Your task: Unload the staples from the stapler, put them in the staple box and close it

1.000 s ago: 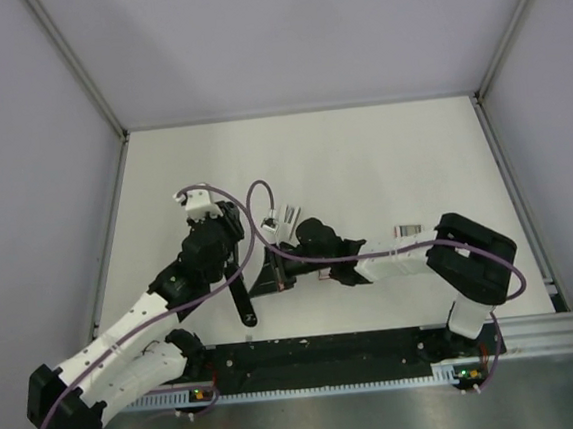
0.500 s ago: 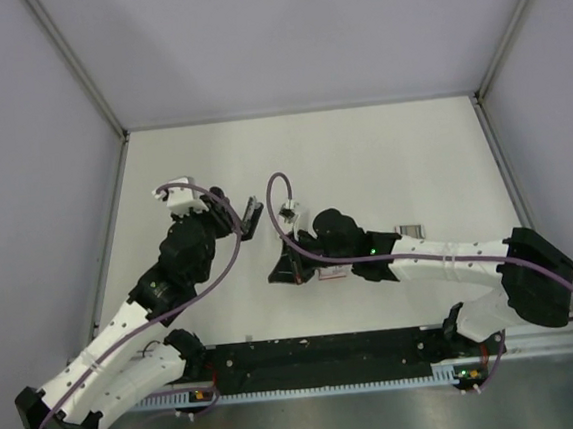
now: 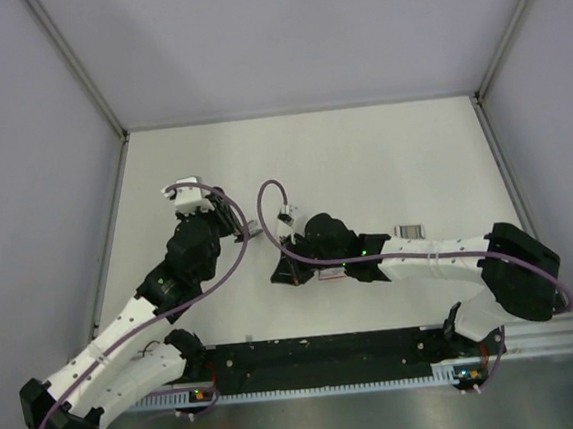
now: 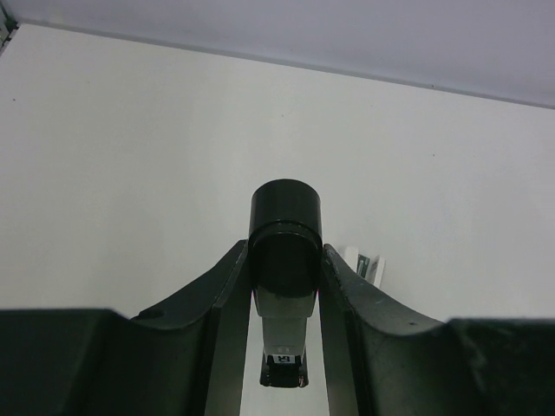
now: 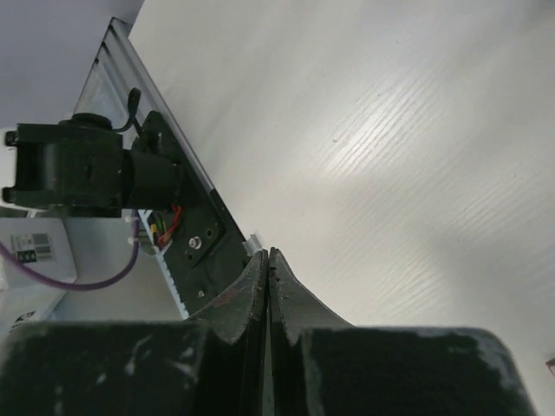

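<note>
**Stapler gripped on the left, staples nowhere to be made out**

In the top view the left arm [image 3: 162, 286] reaches to the middle of the white counter [image 3: 362, 158]. Its wrist camera shows its jaws clamped on the stapler [image 4: 284, 251], a black, round-ended body held firm between the two fingers [image 4: 221, 303]. The stapler's lower end is in sight just above the bottom of that frame. From above the arm covers most of it.

The right arm [image 3: 421, 258] lies across the counter from the lower right, its jaws low beside the centre of the frame, near the left arm's but apart from them. In the right wrist view those jaws are pressed together with no gap. Whether anything thin sits between them I cannot tell.

The staples cannot be found in any view; a strip that small would be lost under the arms or inside the stapler.

A small box [image 3: 409, 230] lies just above the right forearm. A red-and-white scrap [image 3: 328, 275] peeks out under the right wrist, too covered to identify.
</note>
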